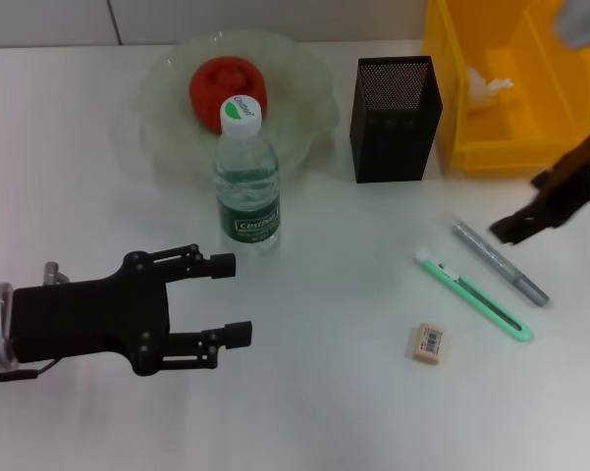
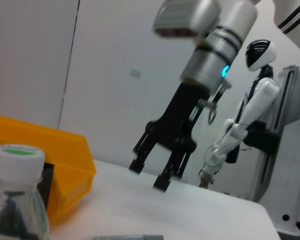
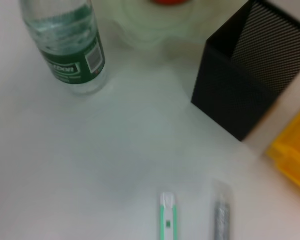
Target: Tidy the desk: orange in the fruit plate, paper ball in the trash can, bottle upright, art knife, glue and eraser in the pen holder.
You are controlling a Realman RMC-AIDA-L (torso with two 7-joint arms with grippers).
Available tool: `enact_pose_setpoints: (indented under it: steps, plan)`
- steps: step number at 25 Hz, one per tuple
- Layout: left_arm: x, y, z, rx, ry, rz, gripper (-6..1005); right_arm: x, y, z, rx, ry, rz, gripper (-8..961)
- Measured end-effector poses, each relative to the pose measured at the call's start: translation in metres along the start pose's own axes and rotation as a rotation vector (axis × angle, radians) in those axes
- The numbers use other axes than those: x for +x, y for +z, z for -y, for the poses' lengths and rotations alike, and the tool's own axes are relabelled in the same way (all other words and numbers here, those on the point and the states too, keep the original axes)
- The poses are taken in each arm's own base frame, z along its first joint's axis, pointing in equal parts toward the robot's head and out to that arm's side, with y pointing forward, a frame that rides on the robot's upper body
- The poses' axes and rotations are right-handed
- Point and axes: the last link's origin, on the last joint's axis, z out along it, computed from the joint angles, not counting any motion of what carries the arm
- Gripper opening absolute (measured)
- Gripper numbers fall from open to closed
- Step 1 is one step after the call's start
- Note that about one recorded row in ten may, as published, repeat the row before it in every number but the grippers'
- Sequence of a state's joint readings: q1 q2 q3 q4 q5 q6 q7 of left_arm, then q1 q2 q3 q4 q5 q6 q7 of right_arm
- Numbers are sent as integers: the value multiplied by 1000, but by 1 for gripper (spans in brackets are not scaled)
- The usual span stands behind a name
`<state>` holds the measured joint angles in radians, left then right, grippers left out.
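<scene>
White desk [image 1: 304, 392], pale wall behind; a parked white humanoid [image 2: 249, 115] stood in the background of the left wrist view.

Done, judging from the layout: orange [image 1: 227, 86] sat in the plate [image 1: 304, 88]; bottle [image 1: 246, 177] stood upright just in front of the plate; a white wad, apparently the paper ball [image 1: 486, 86], lay inside the yellow can [image 1: 530, 137].

Left to do: knife [image 1: 473, 294], glue [image 1: 498, 261] and eraser [image 1: 428, 343] all lay on the desk, in front of and to the right of the holder [image 1: 396, 118]. Knife and glue lay side by side, near but apart; eraser apart from both, closer to the robot. Nothing could be seen in the holder.

Count: 1 orange, 1 plate, 1 bottle, 1 paper ball, 1 can, 1 holder, 1 knife, 1 glue, 1 eraser.

Left gripper [image 1: 231, 299]: fingers spread, holding nothing, low over the desk in front of the bottle.
Right gripper [image 1: 515, 228]: above the desk just right of the glue, fingers apart, holding nothing (clearer in the left wrist view [image 2: 147, 175]).

Roughly half complete: three of six items placed.
</scene>
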<state>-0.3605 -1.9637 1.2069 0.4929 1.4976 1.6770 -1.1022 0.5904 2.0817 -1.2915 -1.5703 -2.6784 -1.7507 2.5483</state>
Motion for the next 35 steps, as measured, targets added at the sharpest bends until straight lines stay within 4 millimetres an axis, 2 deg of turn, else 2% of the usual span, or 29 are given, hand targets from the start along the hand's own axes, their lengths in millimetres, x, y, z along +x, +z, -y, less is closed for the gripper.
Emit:
enact_pose_setpoints:
  steps: [1, 2, 4, 7, 14, 17, 25, 30, 35]
  plan:
    - [-1, 1, 0, 5, -2, 5, 797, -2, 9, 1, -6, 1, -6, 785]
    - [-3, 3, 1, 7, -8, 17, 797, -7, 29, 2, -17, -3, -18, 785]
    - [-3, 4, 1, 6, -12, 20, 797, -8, 36, 2, -27, -8, -26, 785]
    - [-3, 7, 3, 10, -26, 24, 797, -14, 63, -4, -48, -45, -59, 785]
    - [-5, 10, 4, 16, -24, 38, 797, -18, 79, -16, -68, -90, -58, 785]
    - [-6, 11, 5, 26, -28, 42, 797, -18, 89, -19, -77, -88, -69, 736]
    - [-7, 13, 7, 37, -27, 45, 797, -17, 99, -17, -69, -70, -72, 607]
    - [-8, 14, 9, 49, -25, 50, 797, -18, 101, -16, -71, -61, -63, 363]
    - [-8, 15, 10, 55, -25, 52, 797, -18, 101, -16, -75, -53, -60, 257]
